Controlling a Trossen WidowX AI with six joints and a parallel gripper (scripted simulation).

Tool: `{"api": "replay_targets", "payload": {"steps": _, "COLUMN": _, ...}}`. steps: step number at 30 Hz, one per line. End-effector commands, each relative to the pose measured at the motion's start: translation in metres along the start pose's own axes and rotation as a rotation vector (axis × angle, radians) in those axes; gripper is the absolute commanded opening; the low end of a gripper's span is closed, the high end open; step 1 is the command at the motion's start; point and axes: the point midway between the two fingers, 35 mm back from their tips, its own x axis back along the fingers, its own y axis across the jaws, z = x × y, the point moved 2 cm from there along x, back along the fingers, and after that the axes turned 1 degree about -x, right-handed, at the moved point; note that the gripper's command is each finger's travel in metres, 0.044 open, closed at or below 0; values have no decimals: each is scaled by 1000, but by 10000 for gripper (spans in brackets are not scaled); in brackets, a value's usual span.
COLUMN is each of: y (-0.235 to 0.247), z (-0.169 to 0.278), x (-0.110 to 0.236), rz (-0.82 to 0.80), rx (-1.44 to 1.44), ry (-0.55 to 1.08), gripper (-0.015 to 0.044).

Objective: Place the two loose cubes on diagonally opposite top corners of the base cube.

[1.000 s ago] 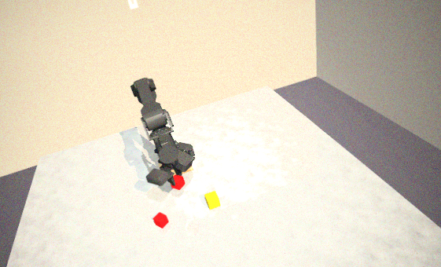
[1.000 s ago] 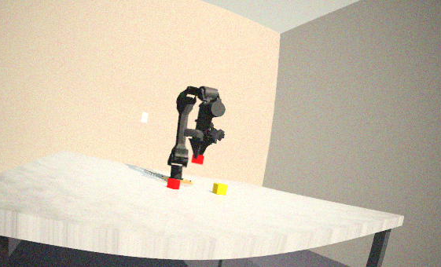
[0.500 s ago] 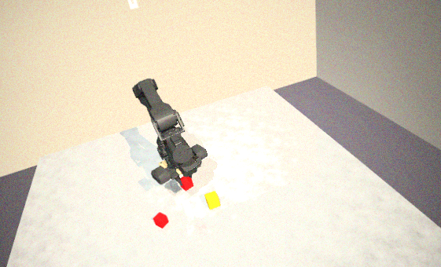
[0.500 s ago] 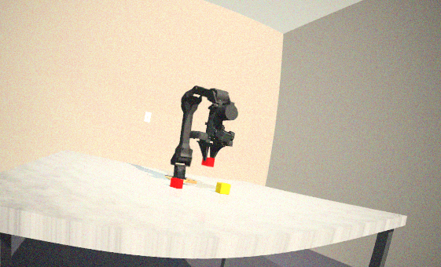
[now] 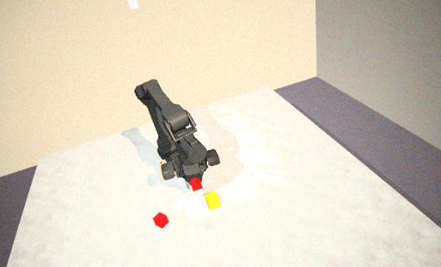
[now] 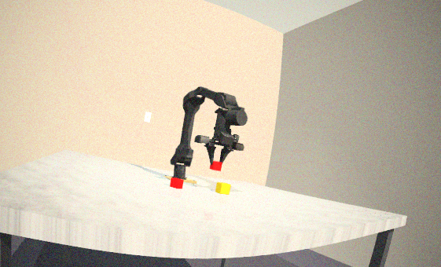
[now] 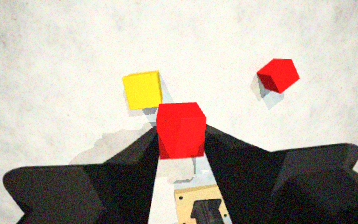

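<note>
My gripper (image 5: 195, 181) (image 6: 216, 162) (image 7: 179, 129) is shut on a red cube (image 5: 196, 184) (image 6: 215, 166) (image 7: 180, 129) and holds it in the air above the table. The yellow base cube (image 5: 212, 199) (image 6: 222, 188) (image 7: 142, 89) stands on the table just ahead of and below the held cube, slightly to one side. A second red cube (image 5: 160, 220) (image 6: 176, 182) (image 7: 278, 74) lies loose on the table, apart from the yellow cube and turned at an angle.
The white table (image 5: 297, 188) (image 6: 81, 204) has its edges far from the cubes. The arm's base (image 6: 180, 166) stands behind the loose red cube in the exterior view. Walls stand behind and to the right.
</note>
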Motion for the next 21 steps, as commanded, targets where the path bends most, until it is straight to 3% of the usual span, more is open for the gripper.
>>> {"api": "replay_targets", "payload": {"steps": 1, "y": 11, "z": -1, "x": -3, "rz": -7, "rx": -117, "ry": -2, "gripper": 105}}
{"api": "replay_targets", "payload": {"steps": 21, "y": 52, "z": 0, "x": -17, "rz": -10, "rx": -636, "ry": 1, "gripper": 105}}
